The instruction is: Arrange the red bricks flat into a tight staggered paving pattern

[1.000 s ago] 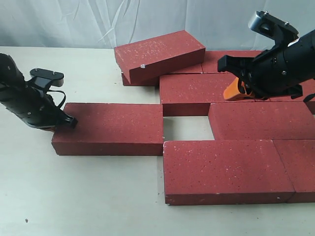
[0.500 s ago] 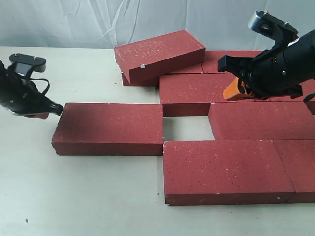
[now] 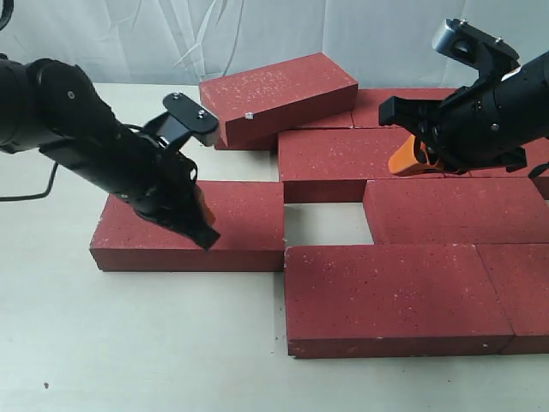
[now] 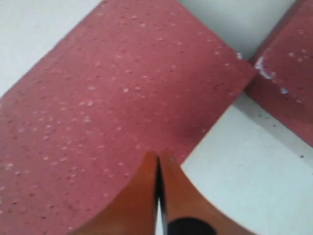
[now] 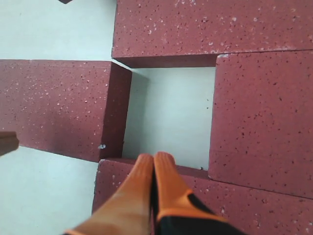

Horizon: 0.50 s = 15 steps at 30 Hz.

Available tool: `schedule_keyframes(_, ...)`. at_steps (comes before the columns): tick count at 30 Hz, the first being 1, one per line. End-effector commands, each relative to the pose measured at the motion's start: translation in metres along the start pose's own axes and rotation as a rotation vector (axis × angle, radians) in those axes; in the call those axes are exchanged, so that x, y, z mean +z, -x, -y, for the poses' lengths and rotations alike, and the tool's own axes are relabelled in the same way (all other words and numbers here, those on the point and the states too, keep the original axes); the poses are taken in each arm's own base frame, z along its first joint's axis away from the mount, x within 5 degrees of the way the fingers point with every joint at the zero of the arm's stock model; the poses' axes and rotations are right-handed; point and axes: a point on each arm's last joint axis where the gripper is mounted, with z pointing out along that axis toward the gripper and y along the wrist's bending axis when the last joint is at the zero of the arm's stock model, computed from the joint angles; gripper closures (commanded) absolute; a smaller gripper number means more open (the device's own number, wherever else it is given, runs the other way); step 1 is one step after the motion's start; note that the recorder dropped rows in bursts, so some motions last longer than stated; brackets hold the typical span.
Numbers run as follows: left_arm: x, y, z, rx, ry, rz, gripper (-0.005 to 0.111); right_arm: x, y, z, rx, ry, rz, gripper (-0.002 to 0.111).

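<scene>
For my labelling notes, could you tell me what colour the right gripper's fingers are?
Orange fingers, clearest in the right wrist view.

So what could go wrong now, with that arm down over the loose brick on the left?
The left gripper, shut, sits near the front edge of the loose brick. A push from there may skew it, so that it jams at the gap instead of closing it. The tilted brick at the back leans on its neighbours and could slip if bumped.

Left arm (image 3: 86, 142): black casing, trailing black cable (image 3: 21, 198), grey screwed bracket (image 3: 190, 107). Right arm (image 3: 502, 112): I log black casing, grey bracket. Left gripper (image 4: 158, 156), right gripper (image 5: 154, 156): orange fingers (image 5: 166, 171).
</scene>
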Motion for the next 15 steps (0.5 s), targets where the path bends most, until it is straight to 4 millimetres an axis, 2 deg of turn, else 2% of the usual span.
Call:
schedule_keyframes(1, 0.002, 0.007, 0.022, 0.050, -0.091, -0.052, 0.107, 0.000, -0.001, 0.001, -0.002, -0.002, 0.003, 0.109)
schedule_keyframes(5, 0.020, 0.014, 0.024, 0.073, -0.162, -0.144, 0.107, 0.000, -0.001, 0.001, -0.002, -0.002, 0.003, 0.109)
schedule_keyframes(10, 0.046, 0.004, 0.019, 0.087, -0.177, -0.236, 0.107, 0.000, 0.000, 0.001, -0.002, -0.002, 0.005, 0.109)
schedule_keyframes(15, 0.057, -0.002, 0.014, 0.120, -0.152, -0.271, 0.107, 0.000, 0.000, 0.001, -0.002, -0.002, 0.005, 0.109)
